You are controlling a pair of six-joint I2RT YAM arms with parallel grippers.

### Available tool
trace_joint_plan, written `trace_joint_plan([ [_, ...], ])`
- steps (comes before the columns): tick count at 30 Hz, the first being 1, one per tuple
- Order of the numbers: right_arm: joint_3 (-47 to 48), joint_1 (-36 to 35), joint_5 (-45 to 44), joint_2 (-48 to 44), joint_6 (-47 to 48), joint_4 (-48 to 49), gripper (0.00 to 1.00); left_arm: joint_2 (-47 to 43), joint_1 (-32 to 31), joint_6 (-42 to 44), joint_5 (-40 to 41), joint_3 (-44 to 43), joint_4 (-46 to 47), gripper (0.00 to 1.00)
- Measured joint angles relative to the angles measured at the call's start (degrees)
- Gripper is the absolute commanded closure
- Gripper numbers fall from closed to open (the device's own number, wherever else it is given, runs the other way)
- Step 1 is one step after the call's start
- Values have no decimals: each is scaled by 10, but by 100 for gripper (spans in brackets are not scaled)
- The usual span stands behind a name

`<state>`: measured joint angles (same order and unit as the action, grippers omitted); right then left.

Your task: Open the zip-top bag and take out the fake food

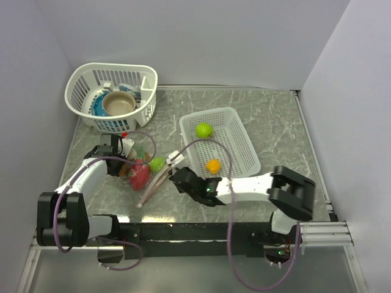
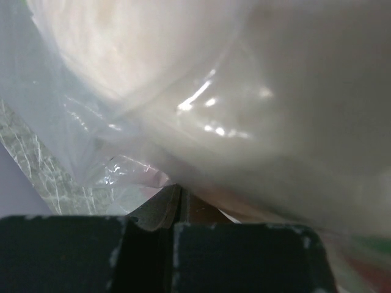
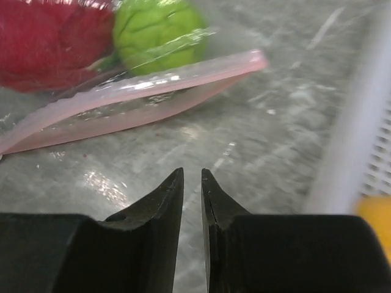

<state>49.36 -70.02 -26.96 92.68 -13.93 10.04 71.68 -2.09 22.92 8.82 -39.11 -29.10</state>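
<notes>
We take the rectangular white basket [image 1: 234,139] as our reference. Its floor carries two pieces of the fake food, well apart from each other: a lime-green ball [image 1: 204,130] near the far left corner and an orange ball [image 1: 212,165] near the near edge.

The zip-top bag [image 1: 149,178] lies on the grey marbled table [image 1: 275,140] just left of this basket. Its pale pink zip strip [image 3: 140,91] faces the basket's left wall and runs slantwise from beside that wall toward the near side of the table. Through the clear film we note two pieces inside: a red piece [image 1: 139,175] and a second green ball [image 3: 159,30], touching, the green one nearer the basket. The zip strip appears parted along part of its length; we cannot confirm how far.

The left gripper [image 2: 178,204] is at the side of the bag away from the basket. Its jaws are pressed together, with a fold of the bag's film pinched between them; film fills almost the whole wrist view.

The right gripper [image 3: 192,177] sits low over the table at the basket's near left corner, pointing at the zip strip and short of touching it. Its jaws stand a narrow gap apart, with nothing between them.

Well to the left of the reference basket and farther back stands a round white basket [image 1: 82,79] holding a tan bowl [image 1: 118,104] on a blue plate [image 1: 96,110].
</notes>
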Motion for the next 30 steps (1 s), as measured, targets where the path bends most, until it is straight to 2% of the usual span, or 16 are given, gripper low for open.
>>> trace_joint_plan([
  [5,64,-2,41,96,10,23,72,10,0,2,2,2,10,99],
  [11,108,-2,70,138,17,48,68,12,0,3,1,2,10,99],
  [14,126,-1,71,155,20,53,33,12,0,3,1,2,10,99],
  [15,134,-1,71,163,18,54,10,12,0,4,0,2,10,99],
  [16,141,0,71,172,18,55,1,12,0,4,0,2,10,99],
  [23,180,6,41,218,29,51,0,12,0,17,-4,2,9,99],
  [30,206,22,16,222,53,48,0,13,0,32,-10,2,10,99],
])
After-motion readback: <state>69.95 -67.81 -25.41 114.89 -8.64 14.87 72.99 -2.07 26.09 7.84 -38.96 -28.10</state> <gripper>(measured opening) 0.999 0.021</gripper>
